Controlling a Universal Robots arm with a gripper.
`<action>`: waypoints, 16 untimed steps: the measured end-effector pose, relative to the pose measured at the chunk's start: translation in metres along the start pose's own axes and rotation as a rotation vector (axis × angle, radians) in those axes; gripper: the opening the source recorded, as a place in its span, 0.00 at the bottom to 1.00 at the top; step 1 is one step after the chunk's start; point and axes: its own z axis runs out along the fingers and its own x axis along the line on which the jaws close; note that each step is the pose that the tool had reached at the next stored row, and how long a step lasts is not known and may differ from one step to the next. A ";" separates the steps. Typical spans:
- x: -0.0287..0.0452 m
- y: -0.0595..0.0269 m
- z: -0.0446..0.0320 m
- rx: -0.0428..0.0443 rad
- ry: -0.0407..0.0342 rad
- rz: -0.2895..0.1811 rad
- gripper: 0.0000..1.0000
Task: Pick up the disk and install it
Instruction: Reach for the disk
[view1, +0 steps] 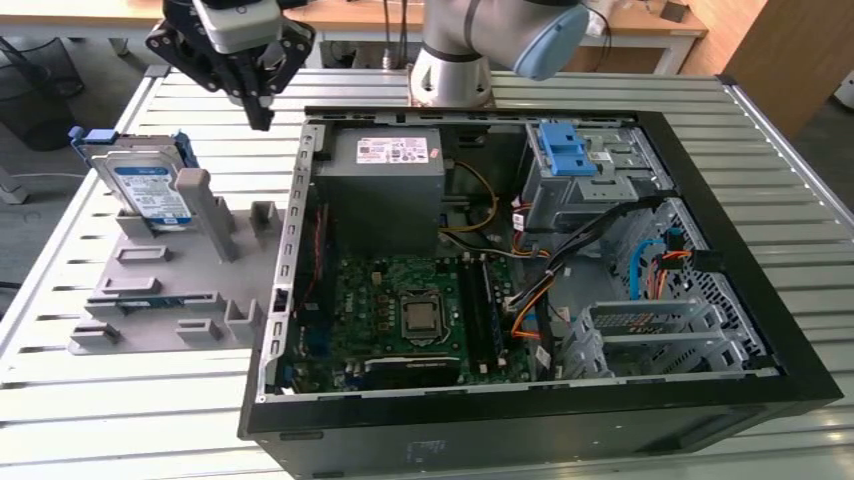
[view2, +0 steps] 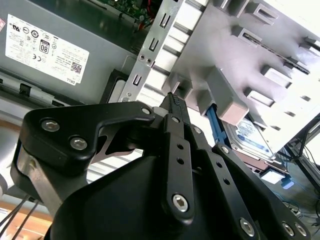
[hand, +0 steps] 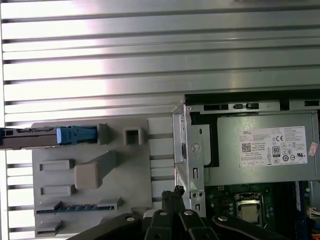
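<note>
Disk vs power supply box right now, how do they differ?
The disk stands on edge in the grey holder outside the case; the power supply sits mounted inside it. The disk is clearly smaller than the power supply. The disk carries a blue frame; the power supply has none. Both are grey metal with a printed label.
</note>
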 end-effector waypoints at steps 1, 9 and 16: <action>0.0015 0.0000 0.0001 0.0000 0.0001 0.000 0.11; 0.0135 -0.0001 0.0004 0.0001 0.0011 0.000 0.11; 0.0240 0.0002 0.0008 0.0002 0.0022 0.000 0.11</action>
